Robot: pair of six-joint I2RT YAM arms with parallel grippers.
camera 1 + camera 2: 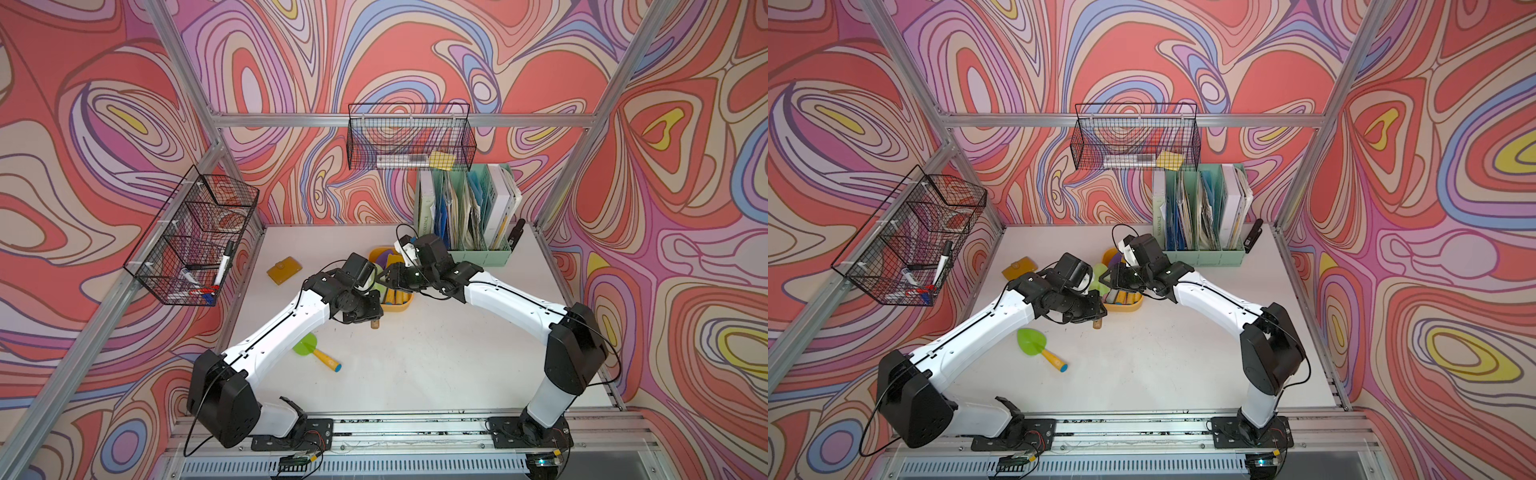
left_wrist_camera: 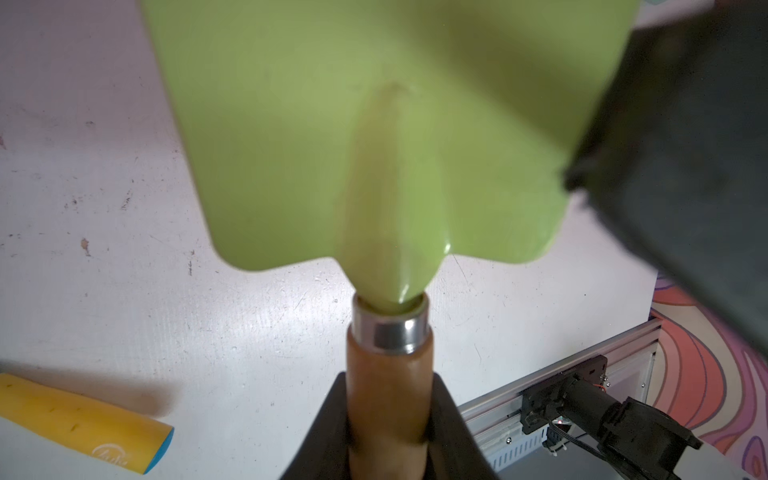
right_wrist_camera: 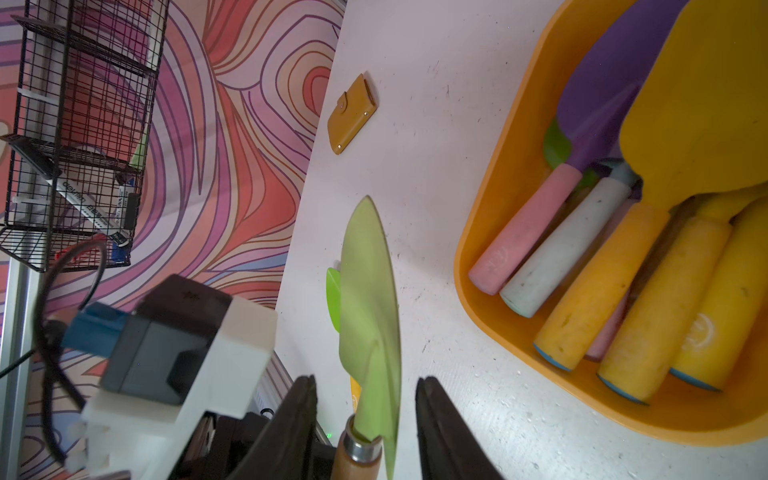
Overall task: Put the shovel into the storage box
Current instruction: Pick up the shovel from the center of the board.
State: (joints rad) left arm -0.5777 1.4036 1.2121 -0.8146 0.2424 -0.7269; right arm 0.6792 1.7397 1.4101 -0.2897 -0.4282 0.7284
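Observation:
A shovel point(image 2: 374, 145) with a pale green blade, metal collar and wooden handle is held above the table. My left gripper point(image 2: 388, 399) is shut on its handle. In both top views the blade point(image 1: 380, 277) point(image 1: 1098, 276) hangs beside the storage box point(image 1: 401, 309) point(image 1: 1130, 309), an orange tub point(image 3: 511, 166) holding several shovels. My right gripper point(image 3: 365, 386) is open. Its fingers point(image 3: 436, 411) stand on either side of the blade's point(image 3: 368, 291) side edge without touching it. A second shovel point(image 1: 309, 347) point(image 1: 1034, 340), bright green with a yellow handle point(image 2: 79, 419), lies on the table by the left arm.
A yellow wallet point(image 1: 284, 270) lies at the left back of the table. A mint-green file organizer point(image 1: 469, 216) and a black stapler point(image 1: 515, 235) stand at the back right. Black wire baskets hang on the left wall point(image 1: 195, 237) and back wall point(image 1: 409, 137).

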